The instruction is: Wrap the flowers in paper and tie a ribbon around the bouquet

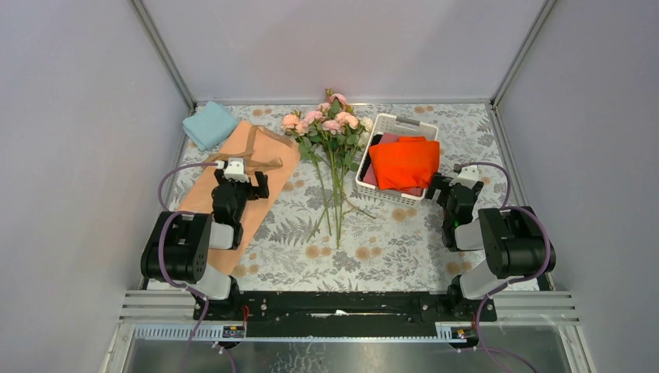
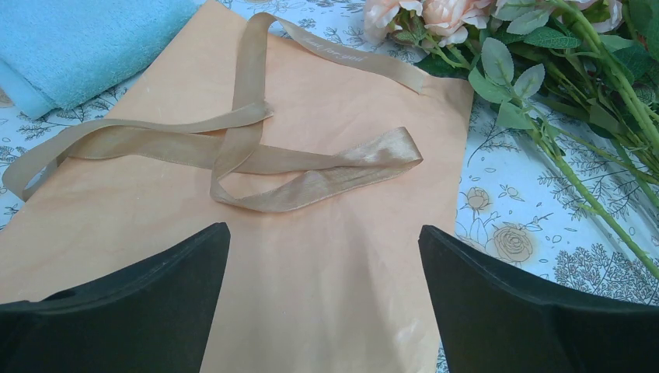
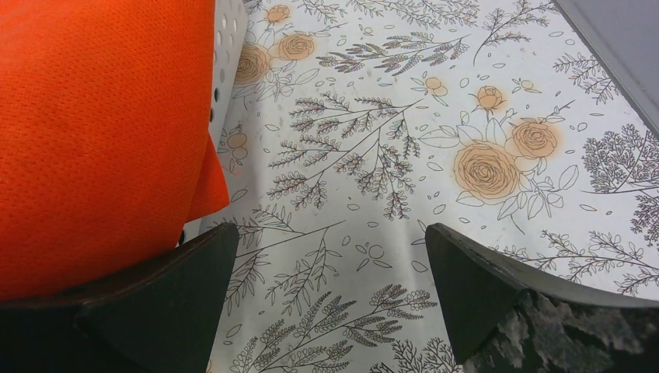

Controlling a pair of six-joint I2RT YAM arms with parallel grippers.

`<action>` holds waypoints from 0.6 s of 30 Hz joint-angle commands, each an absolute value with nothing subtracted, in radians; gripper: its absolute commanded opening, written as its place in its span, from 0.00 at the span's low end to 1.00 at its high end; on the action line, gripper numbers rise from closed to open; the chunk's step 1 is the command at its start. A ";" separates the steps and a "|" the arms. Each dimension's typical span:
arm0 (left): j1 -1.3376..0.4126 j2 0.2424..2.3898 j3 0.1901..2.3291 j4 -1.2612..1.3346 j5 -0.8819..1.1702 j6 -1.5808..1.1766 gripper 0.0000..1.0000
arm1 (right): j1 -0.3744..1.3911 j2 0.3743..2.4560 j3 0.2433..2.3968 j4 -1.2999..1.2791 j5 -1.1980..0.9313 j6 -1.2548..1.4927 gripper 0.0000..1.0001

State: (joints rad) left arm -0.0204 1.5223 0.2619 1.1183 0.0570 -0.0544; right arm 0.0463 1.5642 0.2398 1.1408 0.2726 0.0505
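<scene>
1 tabletop (image 1: 404, 249) carries everything before you. The paper (image 1: 198, 194) lies flat at left and the basket (image 1: 388, 123) stands at right. The flowers (image 1: 330, 132) lie unwrapped between them, just beside the paper. The ribbon (image 2: 241, 148) loops loosely on the paper. Your left fingers (image 2: 155, 303) hang spread above the paper, and your right fingers (image 3: 505, 295) are spread beside the basket. Both hold nothing.

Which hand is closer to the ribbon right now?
Left. The left hand is open over the paper, with the ribbon lying just ahead of it. The right hand is across the table, open beside the basket holding the orange cloth.
</scene>
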 commanded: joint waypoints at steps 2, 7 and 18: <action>-0.015 1.515 0.261 1.154 0.055 -0.051 0.99 | 0.041 1.549 0.261 1.187 0.298 0.060 1.00; -0.016 1.515 0.260 1.156 0.057 -0.049 0.99 | 0.036 1.524 0.240 1.211 0.325 0.064 1.00; 0.082 1.370 0.985 -0.017 0.140 0.135 0.99 | 0.043 1.207 0.950 0.161 0.033 0.267 0.65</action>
